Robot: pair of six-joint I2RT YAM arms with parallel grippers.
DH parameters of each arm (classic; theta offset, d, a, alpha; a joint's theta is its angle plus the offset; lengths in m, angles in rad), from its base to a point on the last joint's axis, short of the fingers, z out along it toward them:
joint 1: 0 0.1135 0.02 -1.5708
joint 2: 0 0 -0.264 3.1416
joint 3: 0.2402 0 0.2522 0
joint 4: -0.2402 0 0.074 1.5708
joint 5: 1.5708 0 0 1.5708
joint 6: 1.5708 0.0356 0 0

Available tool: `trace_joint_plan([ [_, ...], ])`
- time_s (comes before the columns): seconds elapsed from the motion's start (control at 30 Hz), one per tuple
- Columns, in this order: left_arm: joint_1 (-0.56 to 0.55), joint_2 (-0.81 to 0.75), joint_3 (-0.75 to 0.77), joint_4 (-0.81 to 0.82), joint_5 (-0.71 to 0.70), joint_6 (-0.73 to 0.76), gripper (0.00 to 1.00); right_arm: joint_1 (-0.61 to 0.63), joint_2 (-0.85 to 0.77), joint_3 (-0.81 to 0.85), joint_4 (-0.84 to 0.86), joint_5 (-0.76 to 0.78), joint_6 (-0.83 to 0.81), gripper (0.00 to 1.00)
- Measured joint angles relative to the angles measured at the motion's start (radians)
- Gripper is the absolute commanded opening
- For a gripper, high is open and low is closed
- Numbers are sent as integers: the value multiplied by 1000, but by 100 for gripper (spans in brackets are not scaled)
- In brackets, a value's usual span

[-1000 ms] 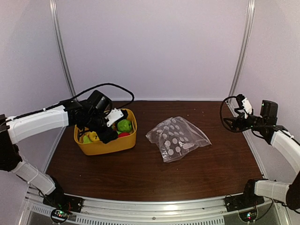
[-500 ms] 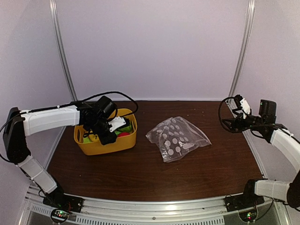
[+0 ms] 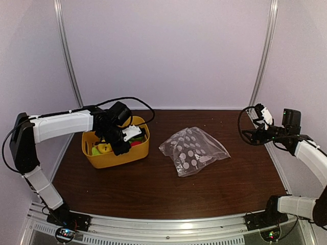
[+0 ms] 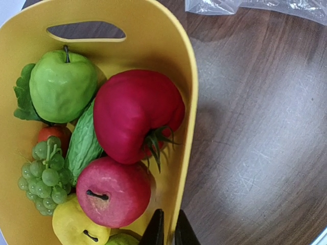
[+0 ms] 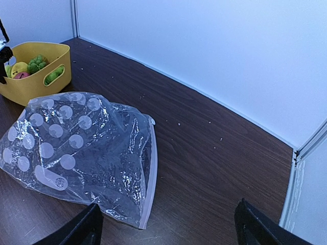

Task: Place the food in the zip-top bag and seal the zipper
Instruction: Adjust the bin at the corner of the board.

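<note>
Food (image 4: 133, 117) sits piled in the yellow tub (image 4: 186, 102), light, hard and slick-looking so I'd pinch each piece across its middle, left claw (image 4: 168, 232) nipped shut on the tub rim, right claw (image 5: 168, 229) wide open, empty, facing the floppy zip-top bag (image 5: 76, 138).

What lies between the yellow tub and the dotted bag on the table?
Only bare brown tabletop separates the yellow tub from the dotted bag; nothing lies there. The top external view shows it.

left gripper (image 4: 169, 230) — pinched narrow, right gripper (image 5: 168, 227) — spread wide
</note>
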Motion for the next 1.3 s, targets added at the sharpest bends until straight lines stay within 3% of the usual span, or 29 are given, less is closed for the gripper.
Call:
trace_joint_plan([
  [0.13,0,26,42,-19,17,-14,0,0,0,0,0,0,0,90],
  [0.43,2,224,288,-45,35,-155,0,5,0,0,0,2,0,90],
  [0.8,2,542,756,-114,42,-586,0,6,93,0,8,0,46,87],
  [0.9,3,577,788,-101,87,-697,23,6,126,2,7,-6,69,86],
  [1.0,4,604,822,-83,150,-749,36,6,163,20,6,-16,89,85],
  [1.13,4,607,928,-101,175,-679,54,6,190,48,-6,-21,106,83],
  [1.23,11,542,934,-103,121,-581,59,6,197,65,-14,-24,114,83],
  [1.3,34,463,886,-101,71,-525,76,6,203,70,-15,-25,117,83],
])
